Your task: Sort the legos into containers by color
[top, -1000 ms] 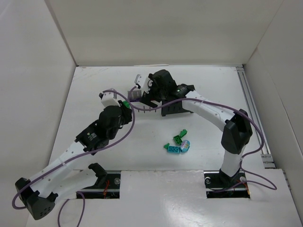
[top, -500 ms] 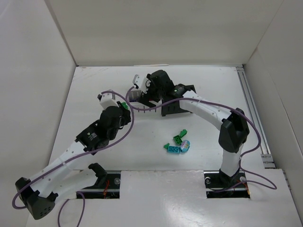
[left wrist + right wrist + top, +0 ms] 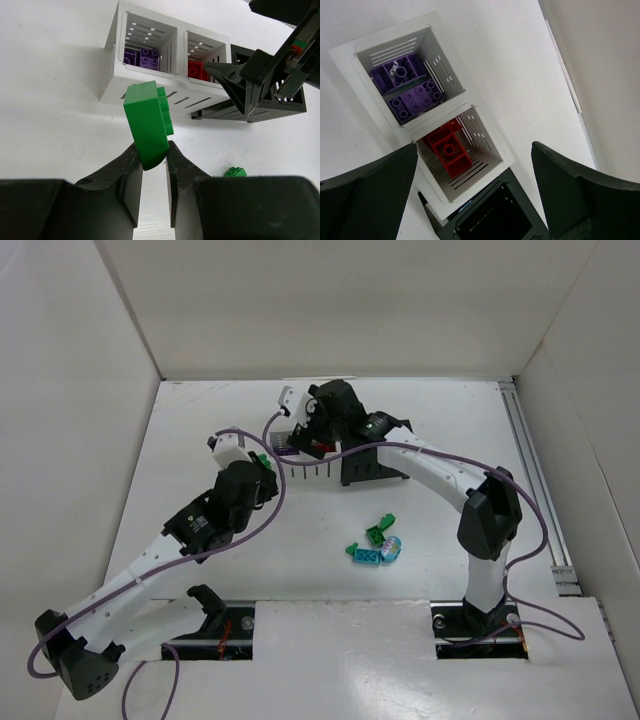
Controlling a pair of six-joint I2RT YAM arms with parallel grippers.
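Note:
My left gripper (image 3: 152, 167) is shut on a green lego (image 3: 148, 123) and holds it above the table just in front of the containers; in the top view this gripper (image 3: 263, 466) is left of the row. The first white container (image 3: 116, 60) holds purple legos (image 3: 142, 56), and the second white one (image 3: 208, 92) holds red legos (image 3: 196, 70). My right gripper (image 3: 475, 185) is wide open and empty above the red legos (image 3: 451, 150), the white container (image 3: 490, 145) and the black container (image 3: 495, 220). It hides most of the row in the top view (image 3: 305, 425).
Loose legos lie mid-table: green ones (image 3: 380, 531), a teal one (image 3: 364, 554) and a pale rounded piece (image 3: 392, 547). One small green lego (image 3: 235, 172) shows near my left fingers. White walls enclose the table on three sides.
My right gripper has moved slightly left and farther back over the white containers. My left gripper has barely moved, still holding the green lego.

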